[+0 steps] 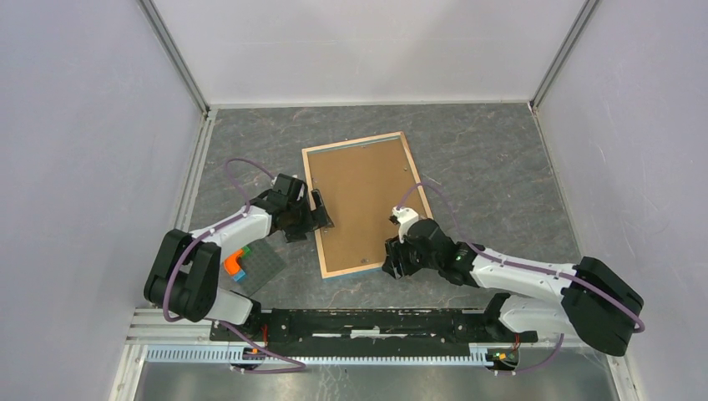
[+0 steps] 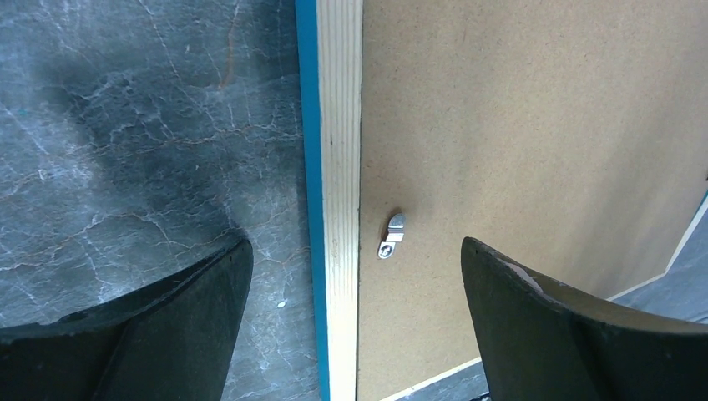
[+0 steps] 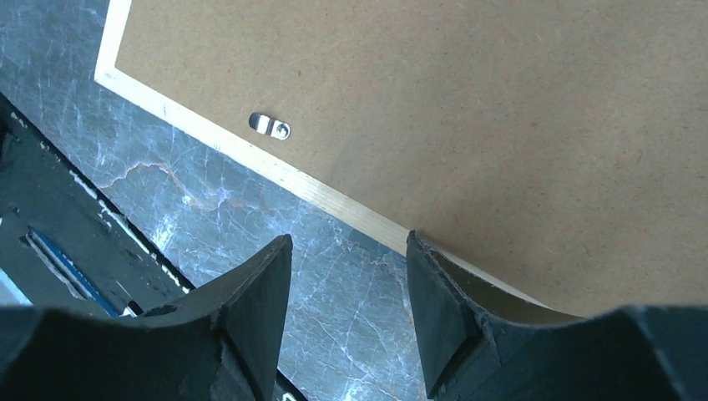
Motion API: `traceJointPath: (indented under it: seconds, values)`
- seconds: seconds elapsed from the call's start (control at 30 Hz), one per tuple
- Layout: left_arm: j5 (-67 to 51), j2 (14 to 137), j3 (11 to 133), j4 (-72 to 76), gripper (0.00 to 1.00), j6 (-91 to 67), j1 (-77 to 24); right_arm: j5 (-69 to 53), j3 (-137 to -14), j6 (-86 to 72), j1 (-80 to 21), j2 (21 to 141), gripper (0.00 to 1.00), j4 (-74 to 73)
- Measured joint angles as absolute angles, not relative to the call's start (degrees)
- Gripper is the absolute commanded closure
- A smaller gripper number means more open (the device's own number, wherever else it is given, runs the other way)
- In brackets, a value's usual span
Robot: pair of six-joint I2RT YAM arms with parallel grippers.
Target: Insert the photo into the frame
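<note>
1. While the frame lies back-up on the table, backing board seated and the photo nowhere visible, opening the back seems the current step.
2. Left gripper gapes wide astride the left rail; right gripper, half-parted, holds nothing by the near rail.
3. Next: swivel each metal tab aside.

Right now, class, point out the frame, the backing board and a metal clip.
frame [image 2: 341, 167]: left wrist view, on its light wood rail.
backing board [image 1: 363, 200]: top view, middle of its brown face.
metal clip [image 3: 270, 126]: right wrist view, on its silver tab.
</note>
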State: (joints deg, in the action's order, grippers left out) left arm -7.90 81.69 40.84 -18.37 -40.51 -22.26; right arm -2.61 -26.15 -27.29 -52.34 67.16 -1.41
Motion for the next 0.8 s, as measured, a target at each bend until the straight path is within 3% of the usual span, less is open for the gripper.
traceJointPath:
  seconds: [0.5, 0.6, 0.8]
  values:
    - [-9.2, 81.1, 40.8, -17.9, 0.0, -40.5, -22.3, 5.5, -26.2, -29.4, -52.9, 71.9, 0.4, 3.0]
    - [-9.2, 80.4, 40.7, -17.9, 0.0, -40.5, -22.3, 5.9, -26.4, -28.9, -52.9, 72.0, 0.36, 3.0]
    - [-9.2, 78.8, 40.7, -18.4, 0.0, -40.5, -22.3, 6.7, -30.0, -26.2, -52.4, 70.5, 0.17, 1.4]
